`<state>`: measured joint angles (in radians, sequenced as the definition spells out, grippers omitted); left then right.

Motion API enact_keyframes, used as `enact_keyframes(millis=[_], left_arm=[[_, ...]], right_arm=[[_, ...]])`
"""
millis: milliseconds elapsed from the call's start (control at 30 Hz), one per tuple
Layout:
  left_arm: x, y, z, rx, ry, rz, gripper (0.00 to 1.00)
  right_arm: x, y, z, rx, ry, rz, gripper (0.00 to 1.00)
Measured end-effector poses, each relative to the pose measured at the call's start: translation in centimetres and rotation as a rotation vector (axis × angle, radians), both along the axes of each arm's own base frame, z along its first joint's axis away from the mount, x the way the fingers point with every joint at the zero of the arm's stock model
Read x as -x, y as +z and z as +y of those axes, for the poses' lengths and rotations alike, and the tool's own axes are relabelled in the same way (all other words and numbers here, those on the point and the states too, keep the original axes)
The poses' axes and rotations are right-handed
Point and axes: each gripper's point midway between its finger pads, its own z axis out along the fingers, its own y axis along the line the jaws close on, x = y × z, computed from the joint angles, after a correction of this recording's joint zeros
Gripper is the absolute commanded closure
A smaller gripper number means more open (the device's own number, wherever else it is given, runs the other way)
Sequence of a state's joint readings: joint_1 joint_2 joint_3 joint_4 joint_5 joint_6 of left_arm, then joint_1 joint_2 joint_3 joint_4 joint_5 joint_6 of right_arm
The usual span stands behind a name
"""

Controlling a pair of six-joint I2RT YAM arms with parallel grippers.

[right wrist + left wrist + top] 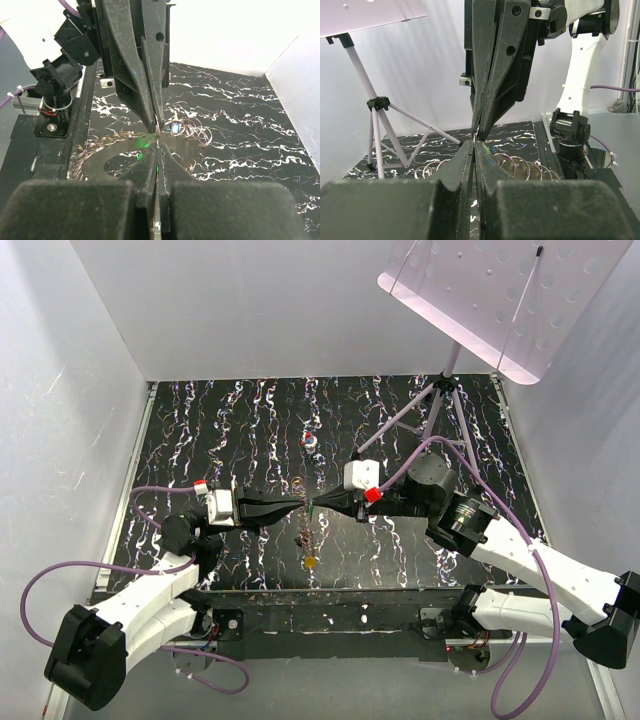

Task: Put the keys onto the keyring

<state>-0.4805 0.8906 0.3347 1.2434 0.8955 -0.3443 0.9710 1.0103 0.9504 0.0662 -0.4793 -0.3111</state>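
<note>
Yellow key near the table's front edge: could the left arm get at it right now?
Probably, but not freely. The yellow key lies uncovered, close to the left end effector. That end effector is shut, though, meeting the right end effector tip to tip, so it looks busy.

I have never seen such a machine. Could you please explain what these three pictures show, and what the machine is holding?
Two robot arms work on a black marbled table. One picture looks down from above; the other two come from cameras on each wrist, looking along that arm's own fingers. The left gripper and right gripper meet tip to tip at mid-table, both nearly closed. Between them shows something small and green, probably the green key. What each one grips is unclear. A yellow key lies nearer the bases. A tripod stand stands at the back.
</note>
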Motion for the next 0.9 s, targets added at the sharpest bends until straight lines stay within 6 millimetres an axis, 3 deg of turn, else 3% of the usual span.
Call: enact_keyframes(millis=[900], left_arm=[[-0.03,-0.1,-0.07,0.0,-0.009,0.007,1.0]], right_arm=[[-0.18,0.09,0.32,-0.011,-0.006,0.023,0.99]])
